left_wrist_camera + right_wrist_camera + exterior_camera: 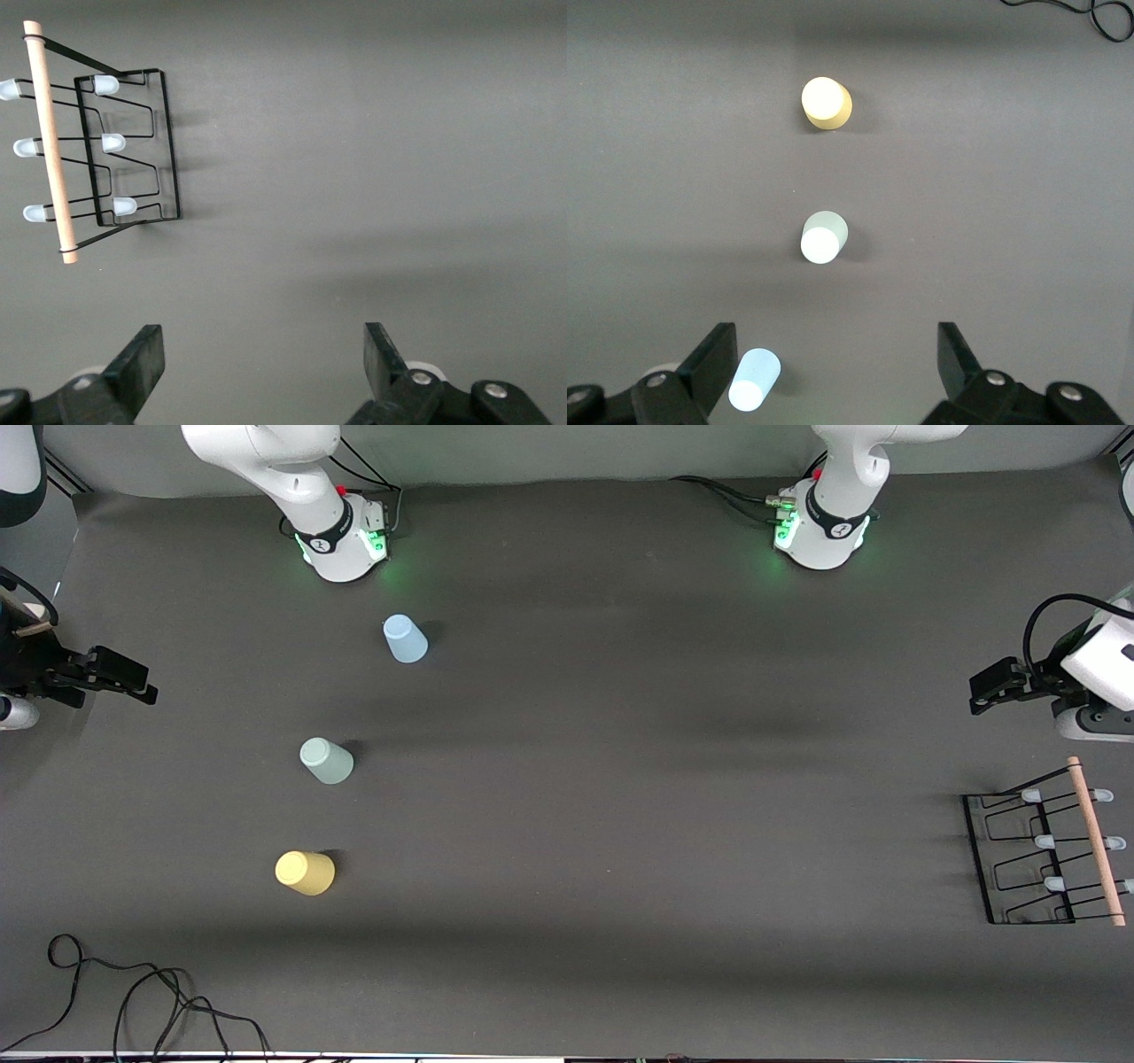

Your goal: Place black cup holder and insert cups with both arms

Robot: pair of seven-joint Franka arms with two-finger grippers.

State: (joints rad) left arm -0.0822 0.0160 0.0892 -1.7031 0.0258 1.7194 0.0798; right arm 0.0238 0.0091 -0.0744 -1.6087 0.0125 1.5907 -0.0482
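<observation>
The black cup holder (1045, 850) is being found at the table (620, 779) edge by the left arm's end; it is judged light, stiff, best gripped by its wooden rod handle (1097, 841). Three cups (327, 761), light and slippery, are being left toward the right arm's end. The left gripper (997, 686) and right gripper (124, 676) are being held spread and empty.

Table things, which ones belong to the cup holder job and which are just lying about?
For the job:
black cup holder
light blue cup
pale green cup
yellow cup
left hand, open
right hand, open

Lying about:
loose black cable
</observation>
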